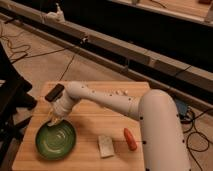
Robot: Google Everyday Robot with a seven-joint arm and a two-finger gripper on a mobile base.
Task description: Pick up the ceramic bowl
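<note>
The ceramic bowl point(55, 140) is wide, shallow and glossy green with a darker rim. It is held above the wooden table point(85, 120) near the front left corner. My gripper point(55, 119) hangs from the white arm and points down at the bowl's far rim, gripping it. The white arm point(115, 102) reaches across the table from the right.
A pale rectangular sponge-like block point(105, 146) and an orange carrot-like item point(130, 139) lie to the right of the bowl. Small white bits point(120, 92) lie near the table's back edge. Cables run over the floor behind. A dark chair point(10, 100) stands at the left.
</note>
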